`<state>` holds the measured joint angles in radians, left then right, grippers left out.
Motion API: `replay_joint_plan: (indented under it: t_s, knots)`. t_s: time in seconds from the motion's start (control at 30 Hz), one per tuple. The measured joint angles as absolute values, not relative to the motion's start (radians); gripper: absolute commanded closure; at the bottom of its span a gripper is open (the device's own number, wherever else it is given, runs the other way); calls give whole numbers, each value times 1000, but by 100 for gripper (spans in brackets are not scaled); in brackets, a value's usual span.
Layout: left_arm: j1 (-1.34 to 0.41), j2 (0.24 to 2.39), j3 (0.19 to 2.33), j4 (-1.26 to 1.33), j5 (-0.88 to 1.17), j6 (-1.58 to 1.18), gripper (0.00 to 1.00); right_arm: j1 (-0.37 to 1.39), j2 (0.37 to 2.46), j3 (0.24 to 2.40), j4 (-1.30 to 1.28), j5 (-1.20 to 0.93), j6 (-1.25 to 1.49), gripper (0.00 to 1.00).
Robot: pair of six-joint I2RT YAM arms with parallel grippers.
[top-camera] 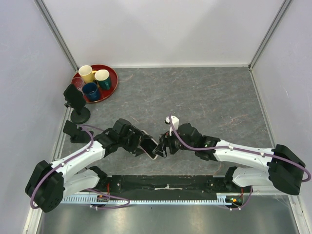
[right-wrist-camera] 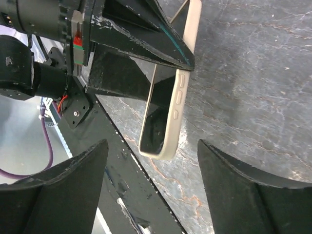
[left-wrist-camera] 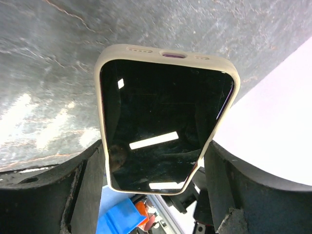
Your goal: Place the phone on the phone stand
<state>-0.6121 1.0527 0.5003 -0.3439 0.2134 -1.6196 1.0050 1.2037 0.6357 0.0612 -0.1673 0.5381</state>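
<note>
A phone (top-camera: 150,147) in a cream case, its dark screen (left-wrist-camera: 165,122) facing the left wrist camera, is held off the table near the front edge. My left gripper (top-camera: 143,145) is shut on its long sides, one finger (left-wrist-camera: 85,190) against each edge. My right gripper (top-camera: 164,145) faces it from the right. Its jaws stand open, and the phone's free end (right-wrist-camera: 168,122) hangs just at the tips without touching either finger (right-wrist-camera: 63,195). The black phone stand (top-camera: 75,100) stands far left by the wall, upright on a round base, apart from both grippers.
A red tray (top-camera: 111,73) with several cups sits at the back left, just behind the stand. Grey walls close in the left, back and right sides. A black rail (top-camera: 165,183) runs along the front between the arm bases.
</note>
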Motion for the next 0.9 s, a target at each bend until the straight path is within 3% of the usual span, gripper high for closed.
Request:
replay_joint_plan:
  t_s: [0.07,0.1,0.27,0.37,0.43,0.53,0.57,0.63,0.67,0.9]
  knots:
    - [-629,1053,506,-335,218,-1641,98,1022,1220,622,102,-138,569,39]
    - [-636,1053,509,-331,219,-1649,98,1029,1229,617,118,-126,583,48]
    - [-671,1053,518,-289,220,-1701,98,1035,1253,608,144,-48,634,71]
    - [-682,1053,519,-271,216,-1718,98,1035,1253,608,149,-11,653,96]
    - [-681,1052,519,-252,205,-1715,98,1029,1254,607,149,1,682,100]
    - [-681,1052,516,-222,198,-1697,69,1025,1250,609,148,7,678,100]
    - [-681,1050,508,-194,196,-1685,40,1025,1242,610,144,16,665,100]
    - [-681,1032,488,-130,197,-1656,13,1024,1206,614,124,36,618,100]
    - [-681,1017,480,-101,202,-1637,9,1025,1193,616,117,41,603,100]
    - [-682,969,561,-34,304,-1367,7,981,1010,643,-46,83,421,100]
